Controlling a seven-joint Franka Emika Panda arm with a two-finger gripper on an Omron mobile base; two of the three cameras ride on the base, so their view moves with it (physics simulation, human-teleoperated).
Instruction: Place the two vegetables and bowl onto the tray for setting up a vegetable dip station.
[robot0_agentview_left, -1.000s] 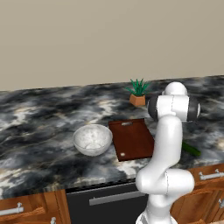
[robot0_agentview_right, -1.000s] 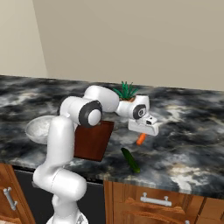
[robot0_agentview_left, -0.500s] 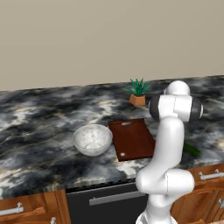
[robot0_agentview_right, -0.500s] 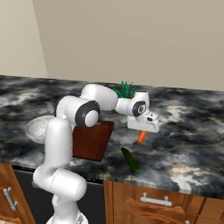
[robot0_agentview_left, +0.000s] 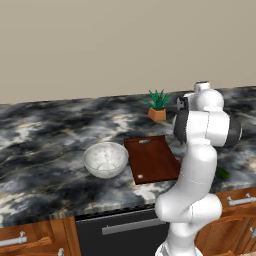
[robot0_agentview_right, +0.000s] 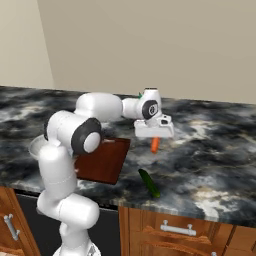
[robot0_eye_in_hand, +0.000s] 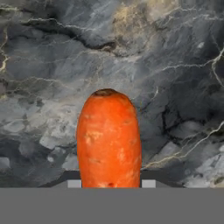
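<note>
Nearest the counter's front edge lies the cucumber (robot0_agentview_right: 149, 182), dark green, on the marble just right of the tray (robot0_agentview_right: 102, 161) and apart from it. Above and a little behind it, the gripper (robot0_agentview_right: 155, 138) hangs over the bare counter (robot0_agentview_right: 215, 165) with the carrot (robot0_agentview_right: 155, 144) pinched between its jaws, the orange body pointing down; the hand view has the carrot (robot0_eye_in_hand: 109, 140) rising between the fingers with only marble beyond it. So the step in hand looks like carrying the first vegetable across, and the next move calls for a swing leftward until the carrot is over the board, then a lowering before letting go, so it does not roll off. The tray (robot0_agentview_left: 151, 159) carries nothing so far. The glass bowl (robot0_agentview_left: 105, 159) sits on the counter just beside the tray's left edge, and I see nothing in it. Farthest back, a small potted plant (robot0_agentview_left: 158, 104) stands near the wall.
</note>
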